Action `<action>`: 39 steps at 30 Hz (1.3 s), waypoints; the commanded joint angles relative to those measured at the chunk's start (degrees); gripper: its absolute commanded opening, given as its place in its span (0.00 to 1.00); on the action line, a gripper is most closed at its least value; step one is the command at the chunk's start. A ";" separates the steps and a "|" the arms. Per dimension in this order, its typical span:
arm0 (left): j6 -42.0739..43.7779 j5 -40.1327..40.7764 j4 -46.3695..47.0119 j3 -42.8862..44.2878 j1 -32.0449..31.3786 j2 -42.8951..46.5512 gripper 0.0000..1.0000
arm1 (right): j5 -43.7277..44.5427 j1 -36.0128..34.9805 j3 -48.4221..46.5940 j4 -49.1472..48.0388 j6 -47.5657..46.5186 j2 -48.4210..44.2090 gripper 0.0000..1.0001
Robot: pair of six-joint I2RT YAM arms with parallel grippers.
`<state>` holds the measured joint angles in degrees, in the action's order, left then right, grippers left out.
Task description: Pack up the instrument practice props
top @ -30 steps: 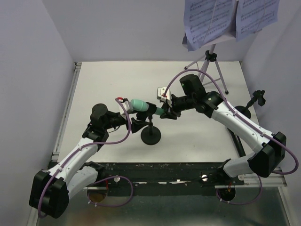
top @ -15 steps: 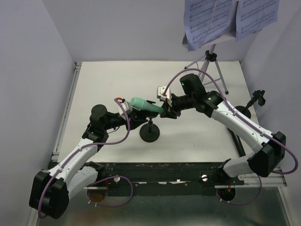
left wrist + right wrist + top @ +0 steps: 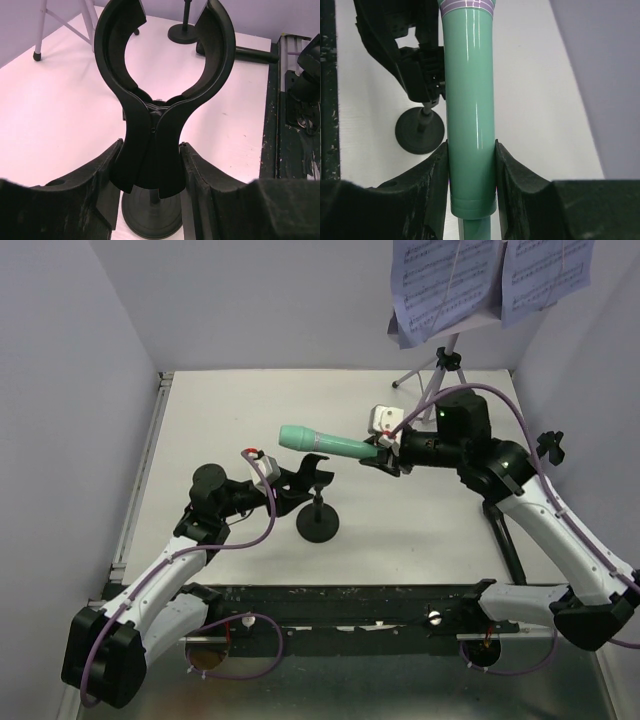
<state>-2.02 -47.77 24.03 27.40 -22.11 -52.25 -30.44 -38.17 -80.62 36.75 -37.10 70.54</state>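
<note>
As I read the feeds, right claw (image 3: pixel 385 454) closed on glossy mint-green microphone (image 3: pixel 325 443), lilac band near its head, held aloft over the bench (image 3: pixel 220 410), left claw (image 3: pixel 295 483) pinching forked clip of black mic holder (image 3: pixel 152 125).

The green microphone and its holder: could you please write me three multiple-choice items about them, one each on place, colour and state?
1. Where is the microphone? A clipped upright; B in the right claw, aloft; C lying flat.
2. What colour is the holder? A black; B lilac; C white.
3. What state is its clip in? A gripping a microphone; B snapped off; C empty.
Answers: 1 B, the claw clamps its handle; 2 A, base and stem are black; 3 C, nothing sits between its arms.
</note>
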 commanded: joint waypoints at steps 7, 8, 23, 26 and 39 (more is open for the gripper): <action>2.81 -0.93 -4.87 0.11 0.05 0.13 0.42 | 6.88 5.12 0.63 6.30 -2.62 -7.87 0.00; 2.64 -0.31 -4.96 0.55 0.05 0.22 0.51 | 6.88 6.95 1.42 7.62 -2.36 -8.66 0.00; 3.69 2.24 -13.22 6.53 0.49 1.71 0.99 | 15.66 26.56 19.79 20.89 -3.06 -15.61 0.00; 2.73 2.94 -12.96 6.53 0.75 1.71 0.99 | 17.86 31.65 22.08 21.96 -3.33 -15.09 0.00; 2.37 5.23 -12.43 5.74 2.07 1.71 0.99 | 20.68 52.84 27.61 24.51 -6.14 -17.71 0.00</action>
<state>0.75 -44.40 11.25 32.47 -20.91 -51.29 -11.55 11.33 -55.44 59.31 -40.91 55.66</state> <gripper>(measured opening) 0.990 0.446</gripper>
